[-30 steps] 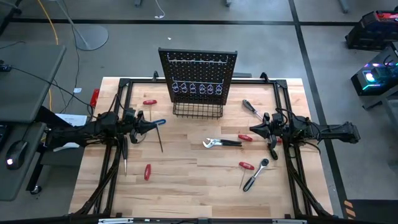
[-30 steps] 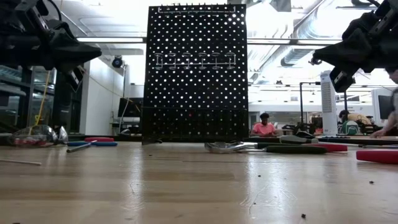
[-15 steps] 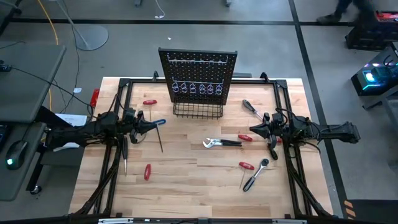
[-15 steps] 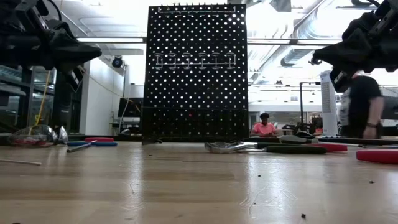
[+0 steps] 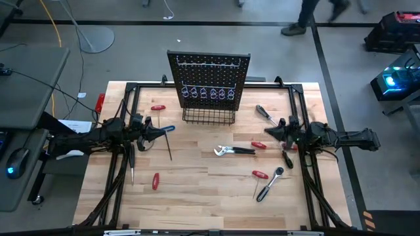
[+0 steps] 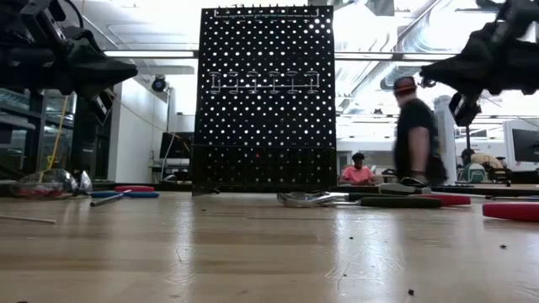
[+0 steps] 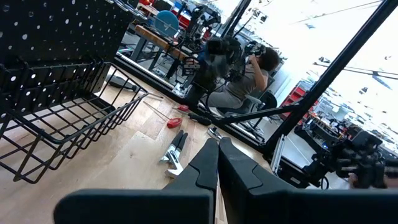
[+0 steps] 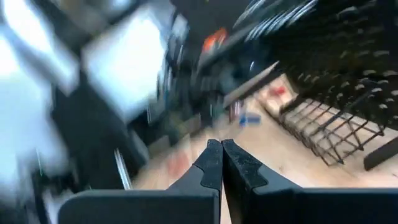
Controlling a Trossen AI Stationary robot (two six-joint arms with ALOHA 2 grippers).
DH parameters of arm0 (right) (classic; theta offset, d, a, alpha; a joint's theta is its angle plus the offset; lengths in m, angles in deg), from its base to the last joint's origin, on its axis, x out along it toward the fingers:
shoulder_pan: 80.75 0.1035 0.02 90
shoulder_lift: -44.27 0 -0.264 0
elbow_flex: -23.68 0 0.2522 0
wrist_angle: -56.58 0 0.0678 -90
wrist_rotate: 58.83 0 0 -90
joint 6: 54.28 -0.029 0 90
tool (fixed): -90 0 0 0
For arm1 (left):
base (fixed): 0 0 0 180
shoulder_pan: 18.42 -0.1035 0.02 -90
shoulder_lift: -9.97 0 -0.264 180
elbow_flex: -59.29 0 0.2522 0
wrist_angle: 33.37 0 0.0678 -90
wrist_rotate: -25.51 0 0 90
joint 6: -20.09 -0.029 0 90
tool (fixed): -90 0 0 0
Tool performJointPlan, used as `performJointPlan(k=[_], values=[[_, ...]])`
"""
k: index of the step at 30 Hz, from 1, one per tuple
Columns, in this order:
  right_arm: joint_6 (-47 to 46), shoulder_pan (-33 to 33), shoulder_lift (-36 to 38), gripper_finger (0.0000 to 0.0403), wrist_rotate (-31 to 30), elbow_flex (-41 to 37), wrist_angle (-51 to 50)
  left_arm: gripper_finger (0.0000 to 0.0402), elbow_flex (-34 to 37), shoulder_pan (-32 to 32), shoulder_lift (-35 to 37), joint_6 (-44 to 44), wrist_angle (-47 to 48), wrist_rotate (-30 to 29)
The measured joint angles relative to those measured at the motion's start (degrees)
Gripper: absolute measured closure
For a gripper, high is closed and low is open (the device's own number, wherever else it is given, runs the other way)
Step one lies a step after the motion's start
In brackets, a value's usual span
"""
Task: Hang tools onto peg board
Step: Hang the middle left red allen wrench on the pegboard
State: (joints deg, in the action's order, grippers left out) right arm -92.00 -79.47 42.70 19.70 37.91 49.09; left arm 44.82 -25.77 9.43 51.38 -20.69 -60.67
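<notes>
The black peg board stands upright at the table's far middle, with a row of silver hooks and a wire basket along its foot. The tools lie flat on the wood: silver pliers, a chrome ratchet, red-handled screwdrivers, a blue-handled T-key and a black-handled screwdriver. My left gripper hovers level at the left, shut and empty, with the T-key beneath its tip. My right gripper hovers level at the right, shut and empty.
Black frame rails run along the table's left, right and far sides. Bare wood lies at the near middle. A person walks across the room beyond the far edge. Another person sits farther back.
My right gripper has rolled about its own pointing line and tipped slightly at the wrist while staying in place, still shut. A person has walked across the room behind the table. The tools lie where they were.
</notes>
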Motion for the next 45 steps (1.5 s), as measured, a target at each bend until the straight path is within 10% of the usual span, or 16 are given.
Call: performJointPlan(k=[5,10,26,32,39,45], values=[[-12.3,0.0,-1.8,0.0402,-14.7,0.0,25.4,0.0402,0.0,0.0,0.0,0.0,0.0,0.0],[0.2,-0.1,-8.9,0.0402,-7.8,7.1,38.4,0.0401,0.0,0.0,0.0,0.0,0.0,0.0],[-7.1,-0.2,-56.8,0.0402,7.2,41.2,15.0,0.0401,0.0,0.0,0.0,-1.4,0.0,0.0],[-16.1,-1.9,-68.1,0.0396,14.1,52.1,-15.2,0.0402,0.0,0.0,0.0,13.8,-0.9,-0.3],[-15.9,-2.0,-75.7,0.0301,18.8,60.7,-48.2,0.0402,0.0,0.0,-0.1,23.0,-2.1,-0.9],[-27.3,-3.1,-80.9,0.0195,9.9,57.3,-62.7,0.0402,0.0,0.0,-1.6,26.5,-1.8,-4.2]])
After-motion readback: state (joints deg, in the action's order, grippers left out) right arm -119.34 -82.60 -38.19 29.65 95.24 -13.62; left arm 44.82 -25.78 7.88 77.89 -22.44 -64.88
